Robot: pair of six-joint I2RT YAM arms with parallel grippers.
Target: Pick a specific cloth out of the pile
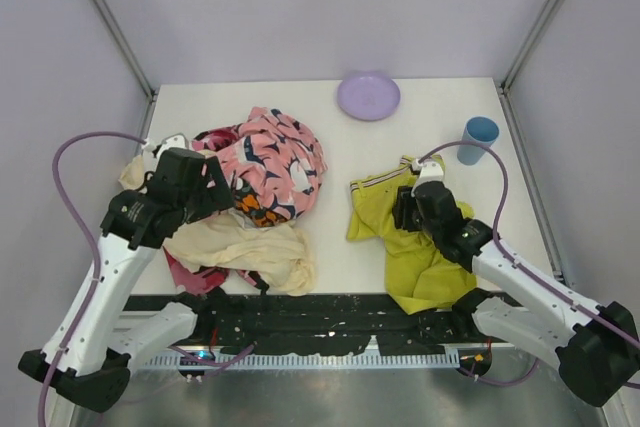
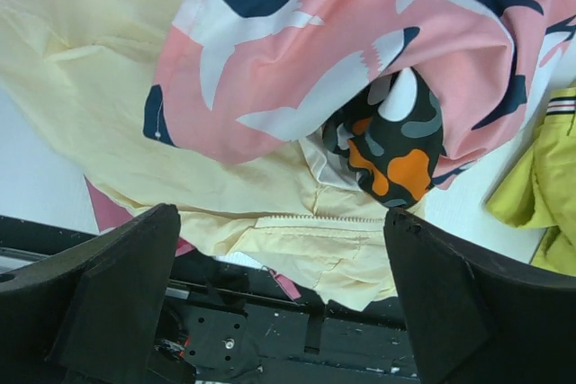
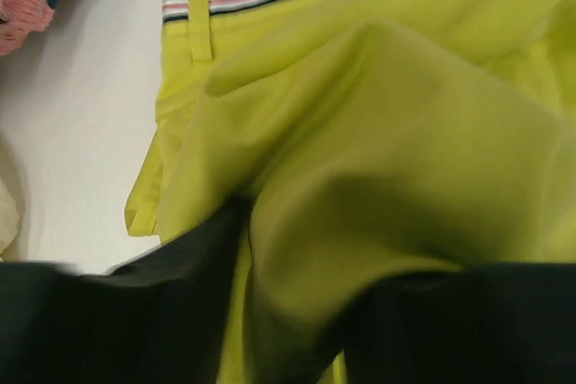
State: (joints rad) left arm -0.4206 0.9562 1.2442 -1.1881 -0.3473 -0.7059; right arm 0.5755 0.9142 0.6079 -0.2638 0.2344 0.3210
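The cloth (image 1: pixel 425 252), a plain yellow-green garment, lies apart from the pile at the table's front right, its striped waistband (image 1: pixel 378 183) towards the back. My right gripper (image 1: pixel 406 209) sits on it. In the right wrist view the gripper (image 3: pixel 301 312) is shut on a fold of the cloth (image 3: pixel 378 114) that bulges up between the dark fingers (image 3: pixel 135 312). The pile (image 1: pixel 268 162) of pink printed, cream, orange-and-black and magenta pieces lies left of centre. My left gripper (image 1: pixel 222 187) hovers at the pile's left side. It (image 2: pixel 283 294) is open and empty above the cream cloth (image 2: pixel 324 254).
A purple plate (image 1: pixel 368 95) stands at the back centre. A blue cup (image 1: pixel 479 139) stands at the right, behind the right arm. The cream cloth (image 1: pixel 250 247) and a magenta piece (image 1: pixel 185 272) hang over the table's front edge. Frame posts rise at the corners.
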